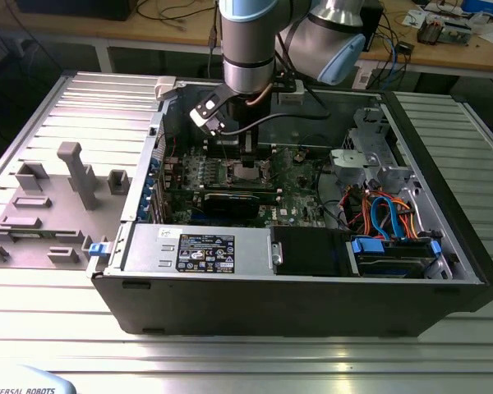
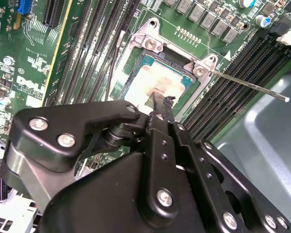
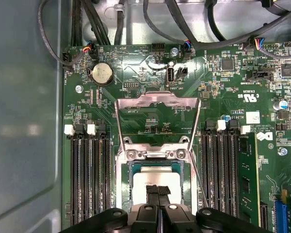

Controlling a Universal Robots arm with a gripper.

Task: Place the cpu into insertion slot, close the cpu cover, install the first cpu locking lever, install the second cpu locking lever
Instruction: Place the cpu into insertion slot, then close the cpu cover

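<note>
The cpu is seen lying in the insertion slot, mid-motherboard. The gripper is being held just over it, clenched on nothing. If the chip is sitting skewed, pins could be getting crushed. The cpu cover is standing open. A locking lever is jutting over the memory slots, where it could be snagged.
</note>
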